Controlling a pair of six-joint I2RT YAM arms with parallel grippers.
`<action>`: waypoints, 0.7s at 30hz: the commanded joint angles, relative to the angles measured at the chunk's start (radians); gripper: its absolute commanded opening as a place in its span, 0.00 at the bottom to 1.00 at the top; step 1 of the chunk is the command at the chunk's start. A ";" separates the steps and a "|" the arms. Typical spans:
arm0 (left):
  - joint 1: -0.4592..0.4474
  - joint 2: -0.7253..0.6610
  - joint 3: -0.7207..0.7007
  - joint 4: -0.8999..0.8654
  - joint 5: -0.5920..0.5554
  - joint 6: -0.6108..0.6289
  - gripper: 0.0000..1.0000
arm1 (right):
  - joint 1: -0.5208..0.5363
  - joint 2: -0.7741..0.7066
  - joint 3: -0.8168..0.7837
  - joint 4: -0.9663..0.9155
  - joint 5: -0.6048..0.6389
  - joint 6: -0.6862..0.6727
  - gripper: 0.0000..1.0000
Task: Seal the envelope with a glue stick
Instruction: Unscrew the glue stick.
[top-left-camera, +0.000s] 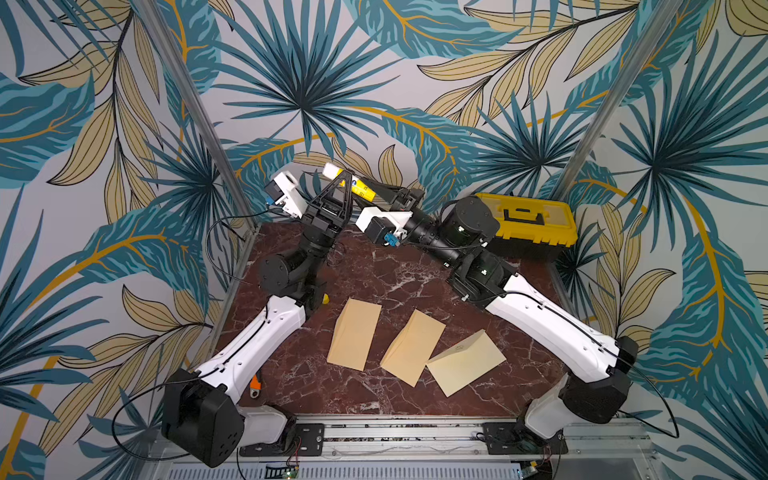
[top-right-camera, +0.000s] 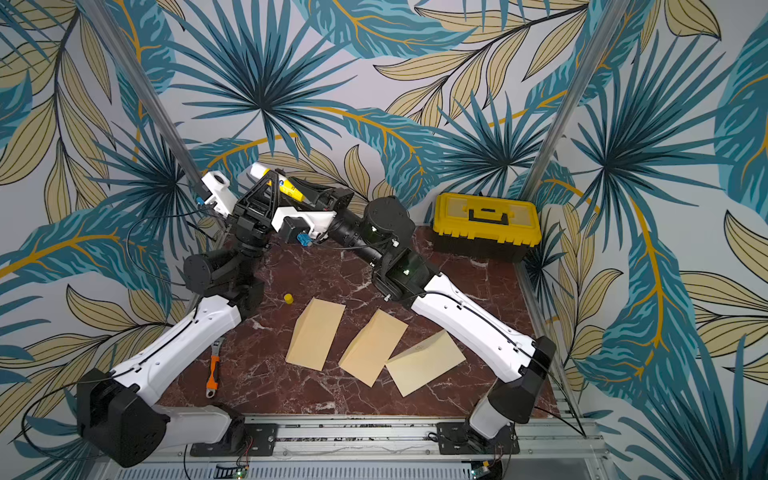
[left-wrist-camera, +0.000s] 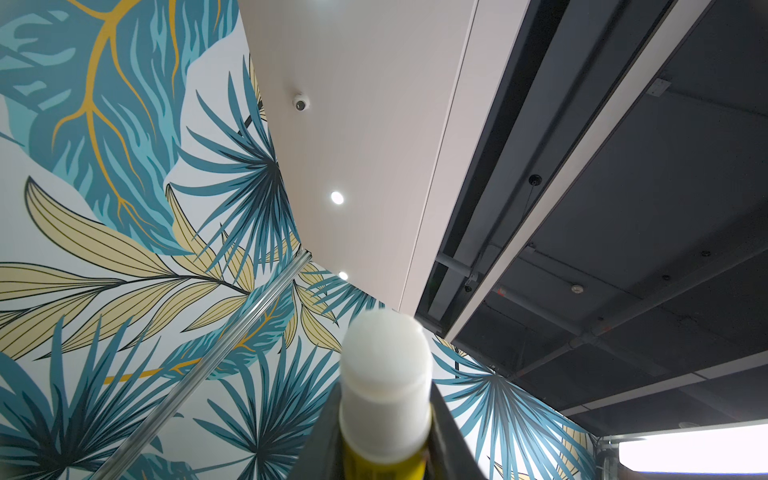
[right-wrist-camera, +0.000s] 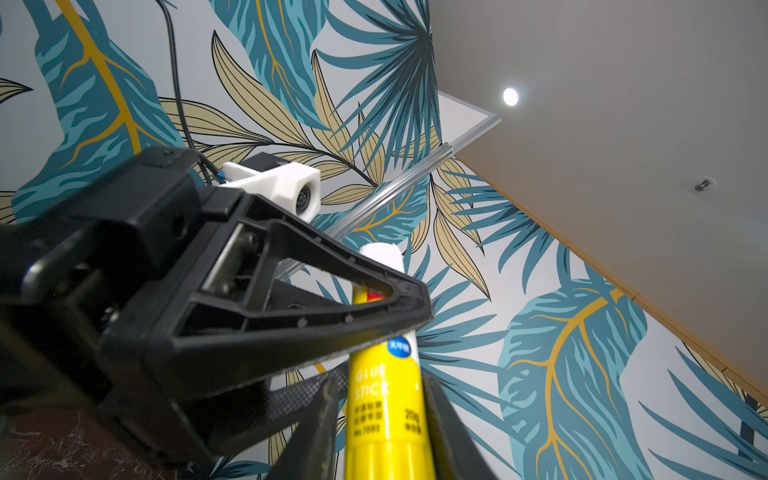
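The glue stick is held high above the table's back edge, between both grippers. It is a yellow tube with its white glue end bare. My left gripper is shut on it just below the white end. My right gripper is closing on the tube's lower yellow part. Its yellow cap lies on the table by the left arm. Three tan envelopes lie flat in a row at the table's middle.
A yellow and black toolbox stands at the back right corner. An orange-handled wrench lies near the left arm's base. Metal frame posts rise at both back corners, the left one close to the raised grippers.
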 joint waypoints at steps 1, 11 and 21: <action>-0.006 -0.013 0.006 0.023 0.008 -0.012 0.00 | 0.004 0.021 0.018 0.017 0.015 -0.001 0.34; -0.007 -0.005 0.002 0.031 0.003 -0.025 0.00 | 0.003 0.018 0.018 0.016 0.014 -0.002 0.21; -0.007 -0.017 -0.030 -0.014 -0.012 0.001 0.33 | 0.003 -0.009 0.014 -0.009 0.055 0.090 0.08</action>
